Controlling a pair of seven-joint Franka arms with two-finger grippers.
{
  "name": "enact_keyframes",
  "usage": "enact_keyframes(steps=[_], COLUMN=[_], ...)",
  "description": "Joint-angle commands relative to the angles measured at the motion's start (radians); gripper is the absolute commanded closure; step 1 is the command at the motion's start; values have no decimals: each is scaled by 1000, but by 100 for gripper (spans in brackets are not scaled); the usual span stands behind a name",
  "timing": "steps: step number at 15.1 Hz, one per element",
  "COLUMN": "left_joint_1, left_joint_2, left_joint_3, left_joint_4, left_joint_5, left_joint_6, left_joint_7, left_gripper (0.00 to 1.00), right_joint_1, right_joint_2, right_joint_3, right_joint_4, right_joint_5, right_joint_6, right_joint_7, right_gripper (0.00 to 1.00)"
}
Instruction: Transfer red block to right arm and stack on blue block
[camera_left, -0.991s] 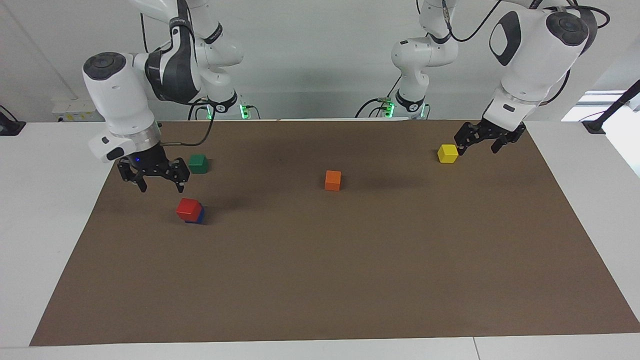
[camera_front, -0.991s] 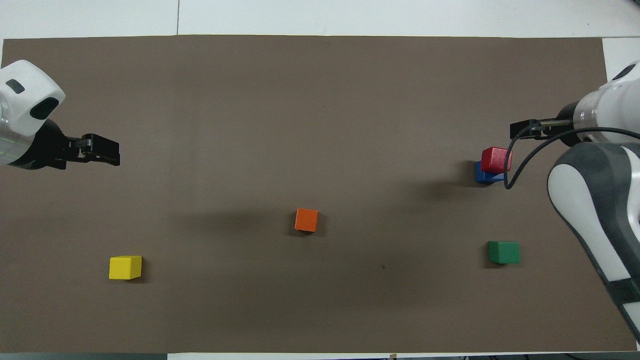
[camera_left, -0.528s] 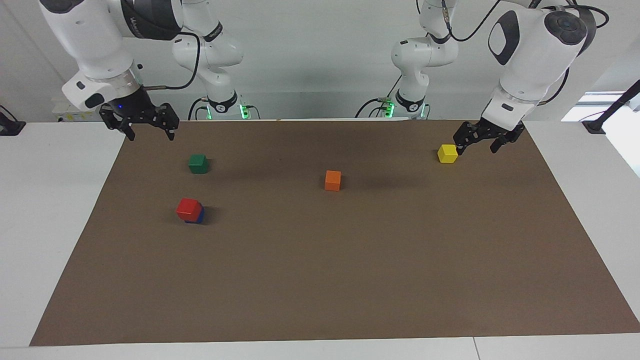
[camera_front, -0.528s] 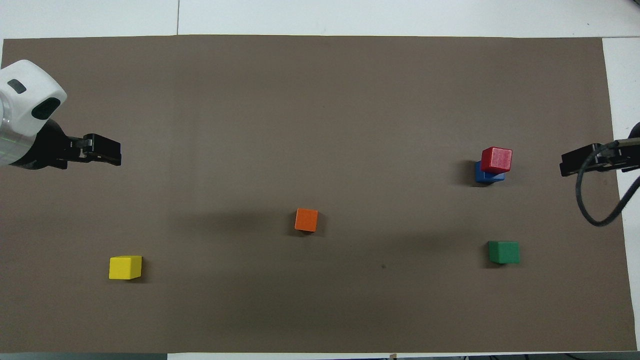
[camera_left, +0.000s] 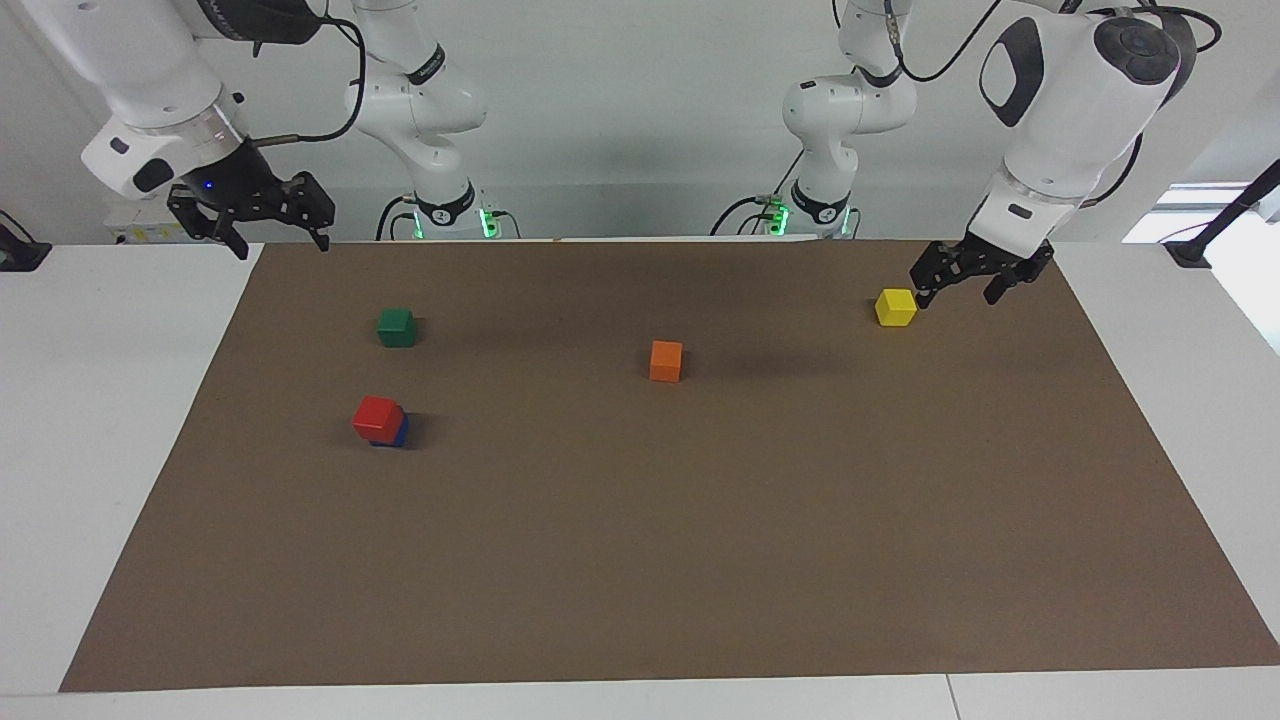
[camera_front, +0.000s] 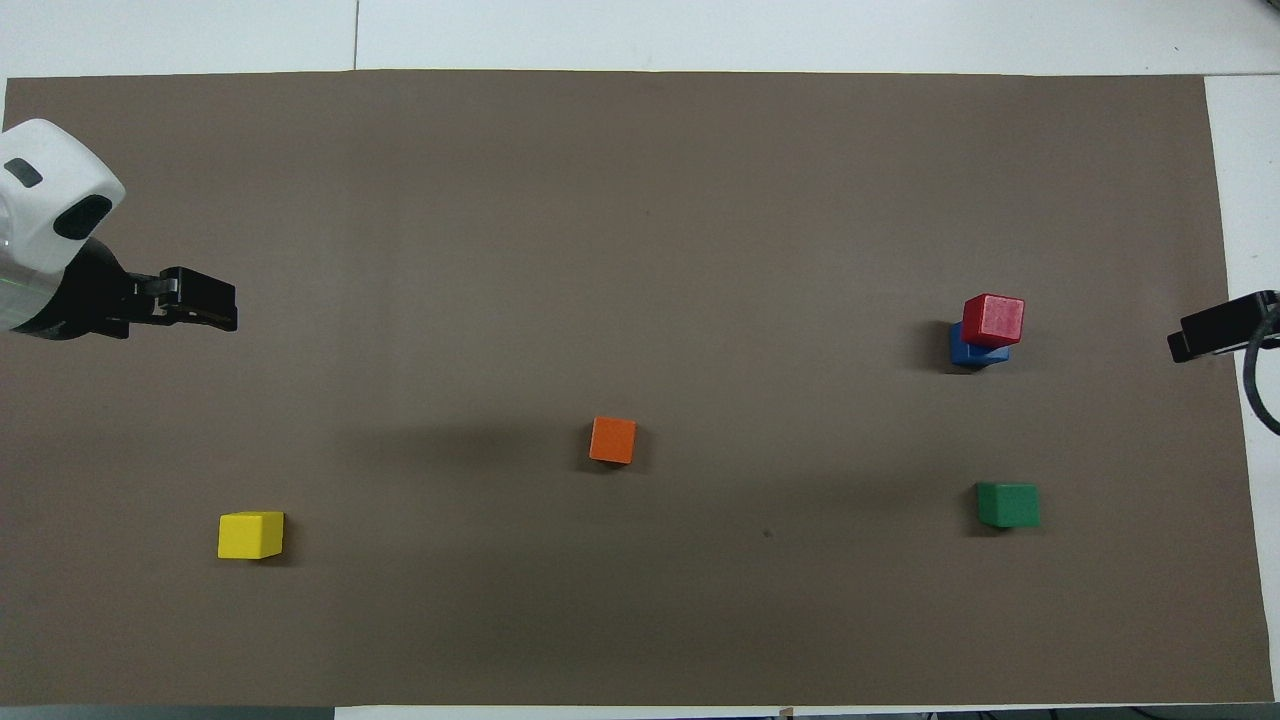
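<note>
The red block sits on the blue block toward the right arm's end of the counter. The right tool hangs released and empty over the brown mat's edge. The left tool, also released, waits high above the mat.

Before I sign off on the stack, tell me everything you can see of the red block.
The red block is a small bright red cube with a matte, faintly grainy top. It sits on the blue block, turned slightly and offset from it, so blue shows along one edge. It looks level. Nothing else touches it. The pair stands toward the right arm's end of the brown mat, farther from the robots than the green block.
</note>
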Motion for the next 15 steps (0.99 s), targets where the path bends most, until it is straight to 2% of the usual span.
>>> enact_keyframes(steps=[1,3,6,9,12,15], left_joint_1=[-10,-10,-10,-10,-13,-16], left_joint_2=[-5,-3,-3,-5,-8,-11], left_joint_3=[2,7,6,7,1,1], left_joint_4=[8,8,9,8,4,4], left_joint_5=[-16,-16,-16,-16,-16,-16], left_joint_6=[-16,-22,-29,-30,-30,-29], left_joint_7=[-4,-4,-6,-4,-4,-4], left_gripper=[0,0,0,0,0,0], right_joint_1=[-21,-15,-16,-21,-16,-18], right_joint_2=[10,4,-24,-41,-111,-90], right_joint_3=[5,5,6,6,6,3], right_joint_4=[16,6,-64,-93,-184,-164], right_joint_5=[2,2,0,0,-3,-11], right_joint_6=[39,57,134,134,165,166], right_joint_7=[-24,-9,7,7,5,4], right_gripper=[0,0,0,0,0,0])
